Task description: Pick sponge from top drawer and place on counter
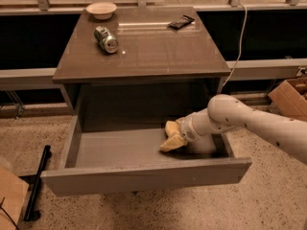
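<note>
Inside the drawer (115, 150), in its right half and close behind its front panel, the hand (173, 134) reaches in from the drawer's right side, and the sponge (172, 143) lies at its tip on the drawer floor. Pale yellow meets pale yellow there, so I cannot tell how far the hand is open or whether it has the sponge. The step in hand looks like the grasp. It is best done by squeezing the sponge across its short sides and then lifting straight up until it clears the drawer's front panel. The counter (158, 56) overhangs the drawer's back half, so the lift should start near the front and only then swing up and back. Above the drawer, the can (106, 39) and bowl (101, 8) occupy the counter's left rear. The middle and front offer open room for setting the sponge down.
</note>
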Robot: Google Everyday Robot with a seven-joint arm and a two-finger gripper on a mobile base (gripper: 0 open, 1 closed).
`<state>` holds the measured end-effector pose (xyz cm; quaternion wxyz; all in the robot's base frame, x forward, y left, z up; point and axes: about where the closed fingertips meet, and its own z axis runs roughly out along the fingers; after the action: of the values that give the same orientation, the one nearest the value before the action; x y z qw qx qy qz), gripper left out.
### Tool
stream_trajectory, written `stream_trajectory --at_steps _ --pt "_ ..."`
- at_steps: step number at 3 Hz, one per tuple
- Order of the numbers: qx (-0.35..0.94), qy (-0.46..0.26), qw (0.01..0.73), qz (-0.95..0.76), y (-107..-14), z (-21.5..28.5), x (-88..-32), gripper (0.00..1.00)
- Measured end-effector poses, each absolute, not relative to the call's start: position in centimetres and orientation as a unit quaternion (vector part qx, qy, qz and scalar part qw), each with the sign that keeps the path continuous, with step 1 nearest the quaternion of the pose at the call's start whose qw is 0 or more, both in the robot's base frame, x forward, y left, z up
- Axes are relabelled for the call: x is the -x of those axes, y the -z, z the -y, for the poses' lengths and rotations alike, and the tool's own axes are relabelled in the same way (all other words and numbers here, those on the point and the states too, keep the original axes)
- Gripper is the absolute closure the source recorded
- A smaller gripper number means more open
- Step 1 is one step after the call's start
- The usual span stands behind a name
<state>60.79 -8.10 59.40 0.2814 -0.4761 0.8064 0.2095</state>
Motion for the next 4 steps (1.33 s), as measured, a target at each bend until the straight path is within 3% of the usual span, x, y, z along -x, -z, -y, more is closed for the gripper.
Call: stream_trajectory --at_steps 2,3,4 --pt "0.497 -0.190 0.302 -0.791 -64.0 8.1 -60.9 0.88" --pt "0.530 -0.182 0.337 -0.757 -72.6 8.5 -59.9 1.00" --pt "0.564 -0.166 0.357 -0.726 -79.5 8.7 -58.5 1.00"
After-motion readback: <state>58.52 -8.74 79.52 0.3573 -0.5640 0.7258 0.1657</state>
